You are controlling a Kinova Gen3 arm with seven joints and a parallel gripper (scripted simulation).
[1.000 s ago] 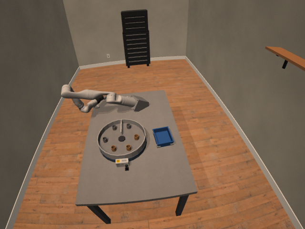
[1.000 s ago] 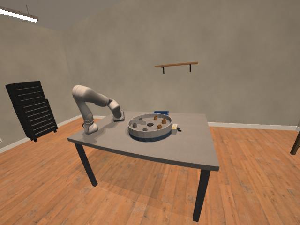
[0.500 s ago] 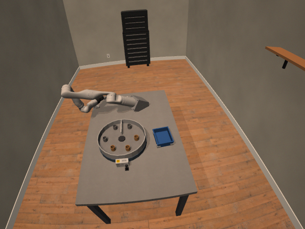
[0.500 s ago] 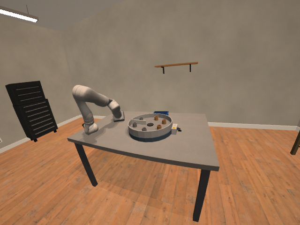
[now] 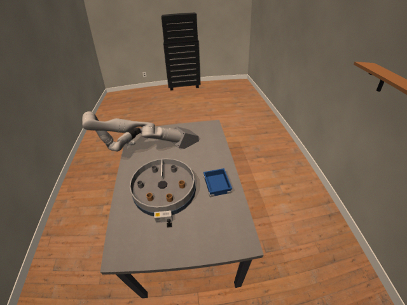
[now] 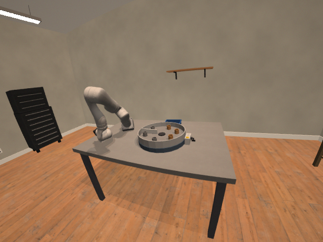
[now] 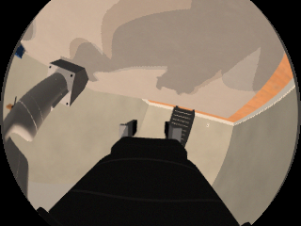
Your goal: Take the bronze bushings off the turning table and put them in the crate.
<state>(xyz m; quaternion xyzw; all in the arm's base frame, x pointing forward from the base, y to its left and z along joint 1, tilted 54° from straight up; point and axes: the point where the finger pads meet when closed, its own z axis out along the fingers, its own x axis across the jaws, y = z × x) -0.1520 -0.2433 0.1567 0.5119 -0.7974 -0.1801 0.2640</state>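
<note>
The turning table (image 5: 162, 187) is a round walled tray in the middle of the grey table. Three bronze bushings stand upright on it: one at the right (image 5: 181, 183), two at the front (image 5: 169, 197) (image 5: 149, 196). Three steel bushings stand at the back (image 5: 154, 169) (image 5: 173, 168) and the left (image 5: 140, 184). The blue crate (image 5: 217, 181) sits to the right of the turning table and looks empty. My gripper (image 5: 133, 133) is folded in at the table's far left corner, well away from the tray. In the wrist view its fingers are open with nothing between them.
The arm's base (image 5: 187, 139) stands at the table's back edge. A thin white divider (image 5: 162, 167) stands inside the tray at the back. A small control box (image 5: 163, 215) sits at the tray's front. A black cabinet (image 5: 180, 51) stands against the far wall.
</note>
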